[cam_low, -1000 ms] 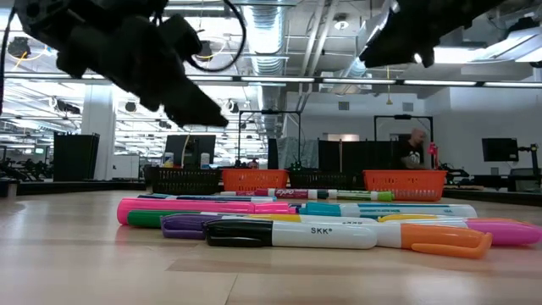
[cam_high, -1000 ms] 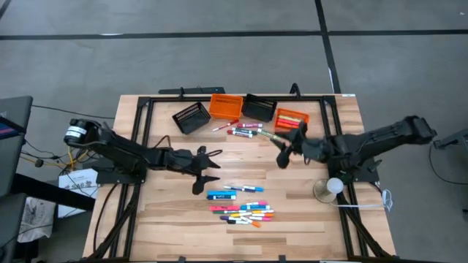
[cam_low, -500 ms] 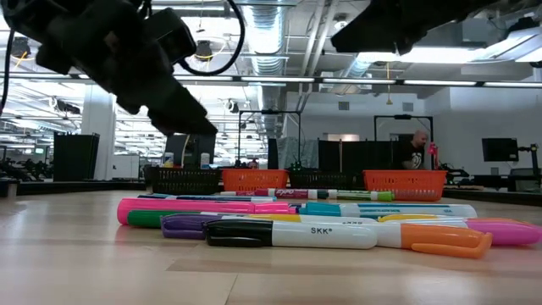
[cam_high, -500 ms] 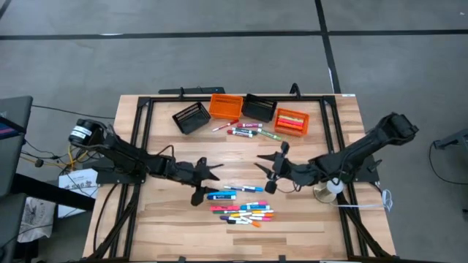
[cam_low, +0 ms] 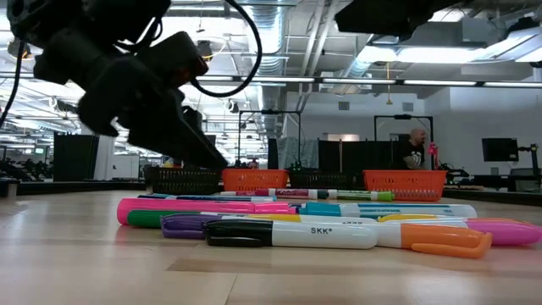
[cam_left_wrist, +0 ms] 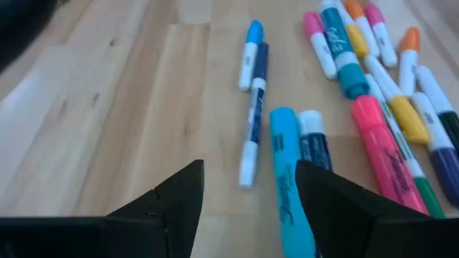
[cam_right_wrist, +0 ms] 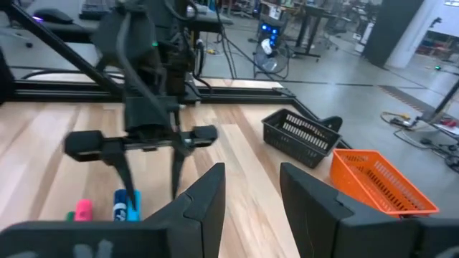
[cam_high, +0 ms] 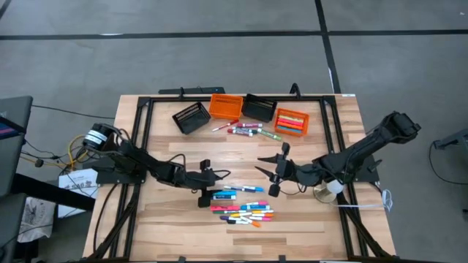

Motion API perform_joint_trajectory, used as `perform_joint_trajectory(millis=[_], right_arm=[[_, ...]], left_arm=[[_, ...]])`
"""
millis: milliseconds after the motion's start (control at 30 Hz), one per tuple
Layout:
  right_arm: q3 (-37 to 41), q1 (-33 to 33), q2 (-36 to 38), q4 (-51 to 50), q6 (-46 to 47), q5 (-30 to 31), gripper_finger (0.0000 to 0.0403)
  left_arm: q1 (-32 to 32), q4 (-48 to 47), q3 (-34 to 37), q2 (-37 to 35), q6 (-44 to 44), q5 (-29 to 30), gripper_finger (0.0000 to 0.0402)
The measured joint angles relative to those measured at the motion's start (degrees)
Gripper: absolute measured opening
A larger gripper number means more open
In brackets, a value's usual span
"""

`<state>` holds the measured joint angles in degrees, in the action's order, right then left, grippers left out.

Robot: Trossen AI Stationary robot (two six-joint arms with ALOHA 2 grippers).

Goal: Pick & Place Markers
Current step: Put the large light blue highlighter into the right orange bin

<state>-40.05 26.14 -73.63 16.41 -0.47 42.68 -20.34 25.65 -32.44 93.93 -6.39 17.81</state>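
Blue markers (cam_left_wrist: 285, 179) lie loose on the wooden counter (cam_high: 168, 219) just ahead of the left pincer (cam_left_wrist: 247, 188), fingers apart, empty: the reach. Next, lower astride one and close. Right pincer (cam_high: 272, 174) hovers nearby, part-spread, empty

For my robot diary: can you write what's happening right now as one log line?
left gripper: open, low over the blue markers | right gripper: open, empty, hovering beside the pile | bins: at far edge
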Motion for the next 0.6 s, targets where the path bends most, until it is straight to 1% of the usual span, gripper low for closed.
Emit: perform_joint_trajectory(millis=[200,433,600], right_arm=[[0.0,1.6,0.2,0.0,0.0,0.2,0.0123],[0.0,0.7,0.2,-0.1,-0.1,0.6,0.0123],[0.0,0.2,0.2,-0.1,0.0,0.7,0.0122]], left_arm=[[-1.1,-0.5,-0.4,0.0,-0.2,-1.6,0.0221],[-2.4,-0.6,-0.4,0.0,-0.4,-1.3,0.0221],[-2.5,-0.9,-0.3,0.8,-1.6,2.8,0.0221]])
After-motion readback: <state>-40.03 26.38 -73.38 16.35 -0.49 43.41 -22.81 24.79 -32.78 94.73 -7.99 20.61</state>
